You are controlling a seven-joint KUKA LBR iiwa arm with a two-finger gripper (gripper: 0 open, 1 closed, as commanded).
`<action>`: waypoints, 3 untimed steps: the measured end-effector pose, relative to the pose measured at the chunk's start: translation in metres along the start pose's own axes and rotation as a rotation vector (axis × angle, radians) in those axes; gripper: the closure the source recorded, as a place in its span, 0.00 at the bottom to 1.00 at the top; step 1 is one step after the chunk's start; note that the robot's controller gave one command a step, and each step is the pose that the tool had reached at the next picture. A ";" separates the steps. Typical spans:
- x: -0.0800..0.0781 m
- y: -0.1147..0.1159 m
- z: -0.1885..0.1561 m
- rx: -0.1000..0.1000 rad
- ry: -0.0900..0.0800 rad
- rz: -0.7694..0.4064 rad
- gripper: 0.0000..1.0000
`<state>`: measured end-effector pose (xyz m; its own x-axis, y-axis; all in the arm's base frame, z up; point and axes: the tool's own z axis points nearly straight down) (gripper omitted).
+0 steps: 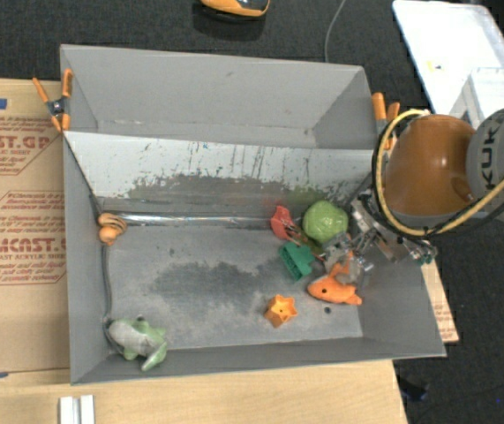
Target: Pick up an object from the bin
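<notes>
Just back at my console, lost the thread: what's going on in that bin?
The arm's pincer is down among a cluster at the right side of the bin: a green ball, a dark green block, a red piece and an orange fish-shaped toy. Whether it grips any of them cannot be told. A small orange cube, a pale green toy and an orange bit lie apart, untouched.

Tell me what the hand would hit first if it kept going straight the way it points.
Probably the orange fish-shaped toy, lying just beneath the hand at the right of the bin. The green ball and dark green block lie beside that line. Depth is hard to judge.
</notes>
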<state>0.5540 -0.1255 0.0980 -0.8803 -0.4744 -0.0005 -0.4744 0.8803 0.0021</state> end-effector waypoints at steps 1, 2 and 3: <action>0.000 0.000 0.000 0.000 0.000 0.000 1.00; 0.022 0.004 0.016 0.004 -0.010 0.064 1.00; 0.029 -0.001 0.020 0.006 -0.015 -0.144 1.00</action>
<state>0.5285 -0.1401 0.0775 -0.8032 -0.5956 -0.0150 -0.5956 0.8033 -0.0052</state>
